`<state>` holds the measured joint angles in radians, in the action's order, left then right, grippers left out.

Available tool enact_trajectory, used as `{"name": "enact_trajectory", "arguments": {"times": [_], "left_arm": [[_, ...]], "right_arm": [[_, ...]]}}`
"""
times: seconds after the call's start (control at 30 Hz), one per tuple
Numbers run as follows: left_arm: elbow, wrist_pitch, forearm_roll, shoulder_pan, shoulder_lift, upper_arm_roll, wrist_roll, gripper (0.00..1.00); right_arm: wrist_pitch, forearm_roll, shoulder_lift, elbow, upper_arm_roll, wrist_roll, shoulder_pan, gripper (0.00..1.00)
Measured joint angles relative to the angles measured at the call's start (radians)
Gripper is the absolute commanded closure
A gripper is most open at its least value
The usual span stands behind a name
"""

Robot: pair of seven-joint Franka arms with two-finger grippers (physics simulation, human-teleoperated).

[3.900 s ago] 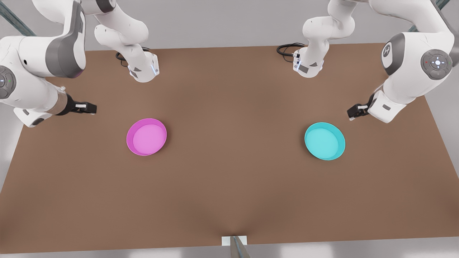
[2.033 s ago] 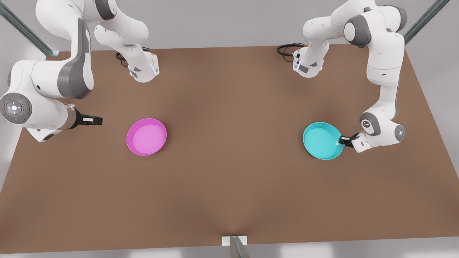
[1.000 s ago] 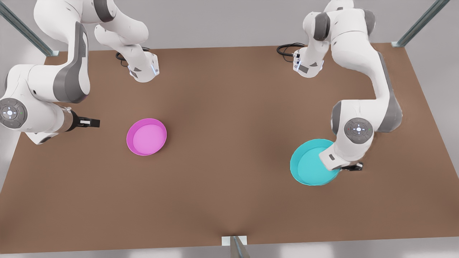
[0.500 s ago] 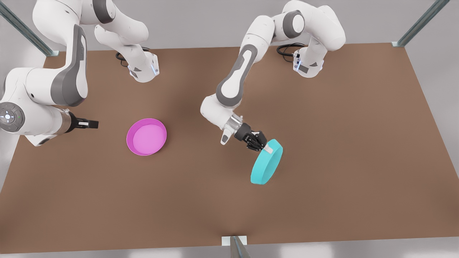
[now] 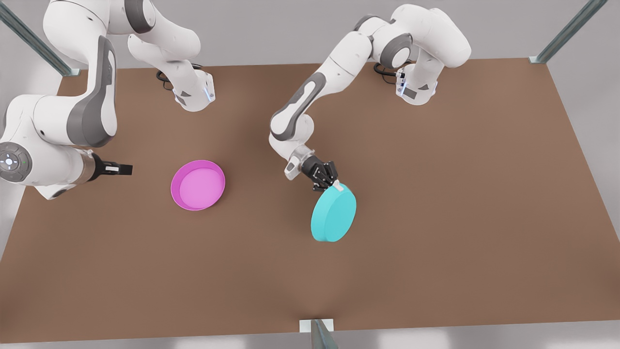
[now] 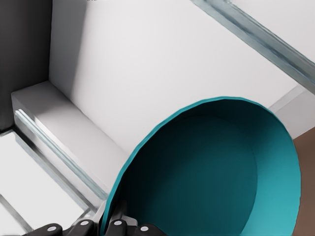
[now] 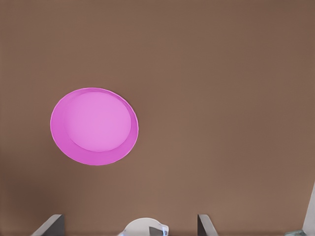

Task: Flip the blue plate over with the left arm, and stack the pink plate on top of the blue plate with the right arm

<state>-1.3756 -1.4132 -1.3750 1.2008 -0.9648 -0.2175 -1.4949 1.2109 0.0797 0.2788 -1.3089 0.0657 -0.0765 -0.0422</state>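
Left gripper (image 5: 334,184) had its fingers clamped on the rim of the blue plate (image 5: 333,213), held bottom-up and tilted above the middle of the surface (image 5: 436,252). To finish the flip well, it likely needed to level the plate, lower it until the rim met the surface, then release. Pink plate (image 5: 198,184) lay upright toward the front view's left. Right gripper (image 5: 121,169) waited beside it, apart; its fingers were open.

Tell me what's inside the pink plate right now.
Nothing: the pink plate lies rim up on the table, its lighter inside bare. Whatever is beneath it is covered. The blue plate is apart, tilted in the left hand.
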Motion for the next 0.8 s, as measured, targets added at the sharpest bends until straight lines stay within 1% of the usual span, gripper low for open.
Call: {"name": "enact_trajectory", "arguments": {"times": [0.2,0.47,0.5,0.53,0.57,0.6,0.67,0.7,0.8], "left_arm": [[-0.014,0.049,-0.022,-0.005,-0.042,0.039,-0.229,0.79],[-0.020,0.081,-0.008,-0.007,-0.096,0.052,-0.443,0.79],[-0.019,0.085,-0.008,-0.007,-0.100,0.052,-0.463,0.67],[-0.018,0.088,-0.008,-0.007,-0.102,0.052,-0.483,0.45],[-0.017,0.092,-0.008,-0.006,-0.106,0.053,-0.501,0.33],[-0.016,0.096,-0.008,-0.006,-0.108,0.054,-0.518,0.15],[-0.014,0.102,-0.007,-0.006,-0.109,0.069,-0.550,0.11],[-0.005,0.104,-0.005,-0.007,-0.102,0.097,-0.564,0.11],[0.130,0.106,0.047,0.001,-0.106,0.157,-0.593,0.10]], "right_arm": [[0.000,-0.003,0.000,0.000,0.000,0.002,0.010,0.00],[0.002,-0.004,0.008,0.000,0.000,0.006,0.017,0.00],[0.003,-0.004,0.008,0.000,0.000,0.007,0.016,0.00],[0.003,-0.004,0.008,0.000,0.000,0.007,0.016,0.00],[0.003,-0.004,0.008,0.000,0.000,0.008,0.017,0.00],[0.003,-0.004,0.008,0.000,0.000,0.008,0.017,0.00],[0.004,-0.004,0.008,0.000,0.000,0.009,0.018,0.00],[0.004,-0.004,0.008,0.000,0.000,0.009,0.018,0.00],[0.004,-0.004,0.008,0.000,0.000,0.011,0.018,0.00]]}}
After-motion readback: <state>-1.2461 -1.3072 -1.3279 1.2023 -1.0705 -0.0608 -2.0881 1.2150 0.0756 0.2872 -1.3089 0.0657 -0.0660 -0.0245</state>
